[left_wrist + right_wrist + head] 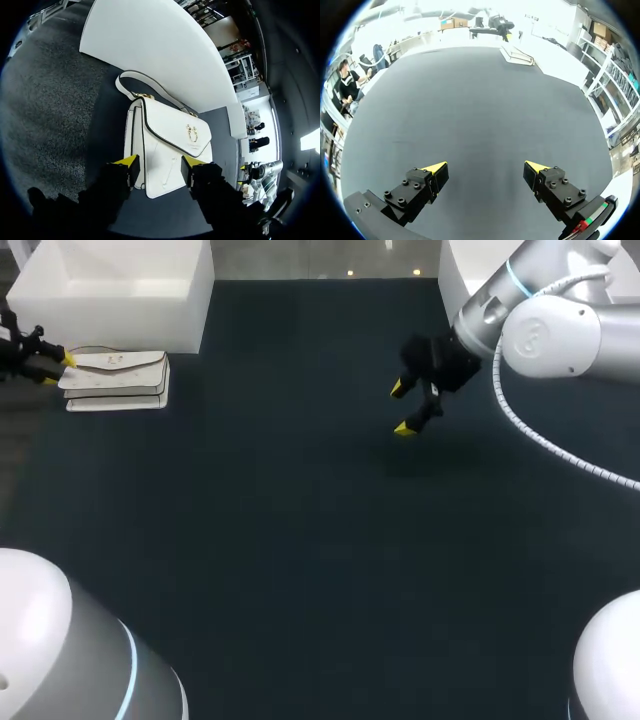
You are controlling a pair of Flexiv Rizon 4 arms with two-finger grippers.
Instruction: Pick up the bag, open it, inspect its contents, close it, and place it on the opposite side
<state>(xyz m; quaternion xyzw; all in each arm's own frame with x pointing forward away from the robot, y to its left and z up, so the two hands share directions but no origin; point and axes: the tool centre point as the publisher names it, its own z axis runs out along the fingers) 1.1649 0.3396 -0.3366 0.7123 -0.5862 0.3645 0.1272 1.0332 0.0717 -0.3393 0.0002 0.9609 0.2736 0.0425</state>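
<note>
A white bag (pixel 115 380) lies flat at the far left of the dark table (pixel 300 540), just in front of a white box (pixel 110 285), as the robot's left gripper (pixel 58 370) stands at the bag's left end with its jaws apart. The bag's long axis runs left to right, so it stretches away from the jaws toward the middle of the table. Seen from the left wrist, the yellow tips straddle the bag's nearest end, one just beside its edge and one over its face; no firm clamp from two sides shows. The flap is down over its gold clasp (pixel 191 132), so the contents are hidden, and the strap (pixel 150 87) curls at the bag's far end, toward the box. The right gripper (pixel 401 408) hangs over bare table right of centre, jaws wide apart and holding nothing, well apart from the bag. The left arm is plainly the nearer, and the pick-up looks to be its job.
</note>
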